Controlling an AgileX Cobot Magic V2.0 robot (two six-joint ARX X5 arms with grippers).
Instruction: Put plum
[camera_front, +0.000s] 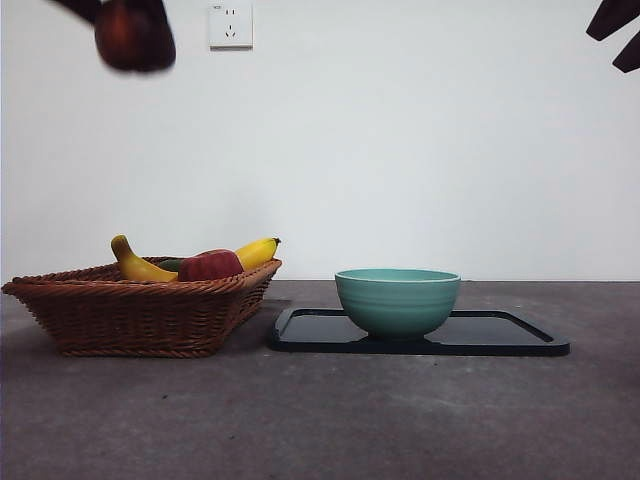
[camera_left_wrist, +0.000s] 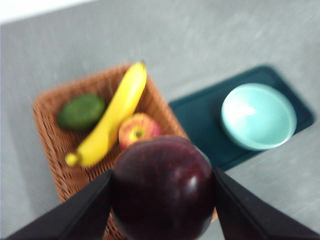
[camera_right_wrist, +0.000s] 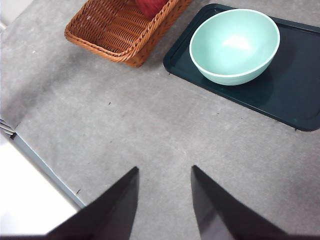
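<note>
**Plum held high over basket, carry step in progress**

The plum (camera_left_wrist: 162, 187) is clamped between the jaws of the left gripper (camera_left_wrist: 162, 200), one jaw on each side, touching the skin. In the front view it hangs up near the top left (camera_front: 135, 35), well above the wicker basket (camera_front: 130, 310) and clear of everything on the table.

Below it in the basket: a banana (camera_left_wrist: 112, 117), a red apple (camera_left_wrist: 137, 129) and a green fruit (camera_left_wrist: 81, 111) (avocado-looking, picture is blurred). Just beside the basket sits a dark tray (camera_front: 500, 335) with a teal bowl (camera_front: 397, 300) on it; the bowl looks empty.

The right gripper (camera_right_wrist: 162, 200) waits off to the side over bare table, jaws apart, holding nothing; only its tip shows at the top right corner in the front view.

Step, as I read it: plum lifted, transport underway, not yet placed. The task doesn't say where it goes; the bowl seems the likely target. If so, the next move calls for carrying it sideways across to above the bowl, lowering close to the inside before letting go, since a round smooth fruit would roll or bounce if dropped from height.
</note>
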